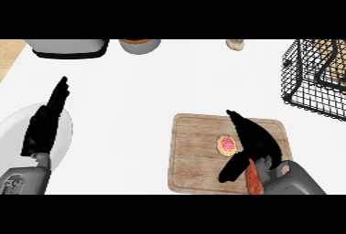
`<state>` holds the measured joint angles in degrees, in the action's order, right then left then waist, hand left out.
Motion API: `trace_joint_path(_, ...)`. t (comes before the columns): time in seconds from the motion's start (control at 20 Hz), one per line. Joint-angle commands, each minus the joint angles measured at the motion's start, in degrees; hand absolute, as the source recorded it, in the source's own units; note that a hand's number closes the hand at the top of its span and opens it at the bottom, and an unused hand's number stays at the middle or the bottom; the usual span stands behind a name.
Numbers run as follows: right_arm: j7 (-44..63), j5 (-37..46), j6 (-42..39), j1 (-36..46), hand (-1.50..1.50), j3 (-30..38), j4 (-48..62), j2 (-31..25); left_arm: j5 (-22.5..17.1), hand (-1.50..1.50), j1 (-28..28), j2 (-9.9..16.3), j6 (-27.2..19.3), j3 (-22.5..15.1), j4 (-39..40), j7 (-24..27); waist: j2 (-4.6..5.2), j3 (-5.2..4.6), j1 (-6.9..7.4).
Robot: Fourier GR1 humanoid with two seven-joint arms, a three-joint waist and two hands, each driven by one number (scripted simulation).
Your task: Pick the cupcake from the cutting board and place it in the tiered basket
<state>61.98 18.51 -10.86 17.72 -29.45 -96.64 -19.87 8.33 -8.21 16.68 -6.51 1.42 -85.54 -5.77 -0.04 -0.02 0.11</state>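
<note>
A small cupcake (pixel 227 144) with pink frosting sits on the wooden cutting board (pixel 196 155), near the board's middle. My right hand (pixel 253 139) hovers over the board just right of the cupcake, fingers straight and pointing up-left, thumb spread below the cupcake; it holds a long orange thing. The black wire tiered basket (pixel 316 77) stands at the right edge, close to the board. My left hand (pixel 46 123) rests open at the left, fingers up, over a white plate (pixel 64 137).
A grey appliance (pixel 67 48) and a grey bowl (pixel 140 45) stand along the back edge. A small pale object (pixel 235 44) lies at the back right. White counter lies between the board and the basket.
</note>
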Motion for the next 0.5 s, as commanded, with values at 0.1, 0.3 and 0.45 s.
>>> trace_joint_path(0.1,2.83,1.87,-2.49,-1.89,-1.5,0.86,2.48,2.77,-0.6,0.0,0.25,0.97,1.64,2.53,-1.04,-0.2,0.01,0.02,0.01)
trace_joint_path(0.3,-0.95,1.92,-4.5,1.84,-1.5,4.05,8.99,4.64,0.0,0.0,-2.43,-0.35,2.42,2.89,7.31,5.07,0.11,0.01,-0.1)
trace_joint_path(0.45,-0.53,4.1,-3.32,0.15,-1.5,2.59,10.09,8.13,-0.18,0.0,-0.83,-0.16,2.89,3.5,3.49,2.45,0.04,0.02,0.03)
